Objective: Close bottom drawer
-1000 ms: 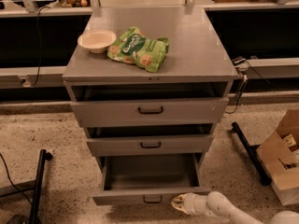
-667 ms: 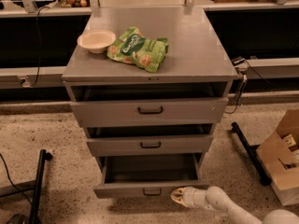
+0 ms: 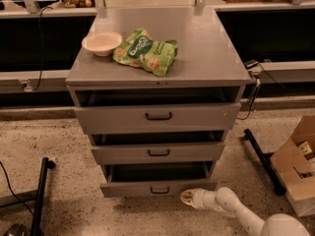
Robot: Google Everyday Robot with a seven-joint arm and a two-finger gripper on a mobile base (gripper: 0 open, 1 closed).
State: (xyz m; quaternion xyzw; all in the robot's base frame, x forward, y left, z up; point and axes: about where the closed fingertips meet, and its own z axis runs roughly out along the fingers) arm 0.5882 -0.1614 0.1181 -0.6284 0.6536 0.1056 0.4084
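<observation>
Gripper (image 3: 189,198) sits low near the floor, at the right end of the bottom drawer (image 3: 128,188) front. Whether it is wide or narrow: cannot tell. Over the last second the drawer has slid well inward, gripper following. It still juts past the middle drawer (image 3: 123,154), so closing is judged partly done and needs more pushing.

The bottom drawer (image 3: 133,188) stands partly open, and its front panel is out from the cabinet (image 3: 206,53) with dark space behind it. The gripper (image 3: 187,197) is low, at 4 o'clock from the drawer's black handle (image 3: 159,190) and just beside the panel's lower edge; contact cannot be told. On the cabinet top, toward 11 o'clock, a bowl (image 3: 102,42) sits beside a green snack bag (image 3: 146,51).
</observation>
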